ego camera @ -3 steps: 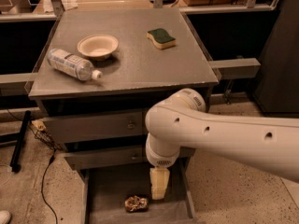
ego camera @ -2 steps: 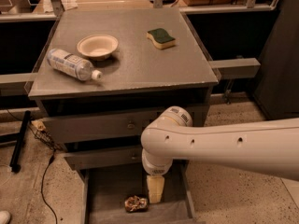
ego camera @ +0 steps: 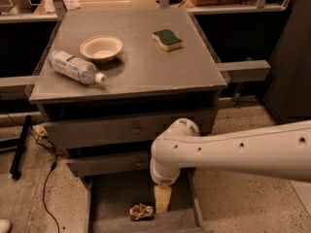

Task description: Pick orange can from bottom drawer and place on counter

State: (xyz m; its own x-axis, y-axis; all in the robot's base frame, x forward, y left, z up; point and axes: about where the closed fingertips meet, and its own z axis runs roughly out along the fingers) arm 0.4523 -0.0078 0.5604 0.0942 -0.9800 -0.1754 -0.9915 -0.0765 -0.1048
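Grey bottom drawer [ego camera: 111, 202] — orange can [ego camera: 141, 211] inside; hand [ego camera: 162, 204] just beside.

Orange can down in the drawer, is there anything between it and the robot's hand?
Nothing visible does. The gripper hangs inside the bottom drawer, close beside the orange can on the can's right in the camera view, and no other thing lies between them.

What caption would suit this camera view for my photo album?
Robot's gripper hangs inside the open bottom drawer beside the orange can, below the counter.
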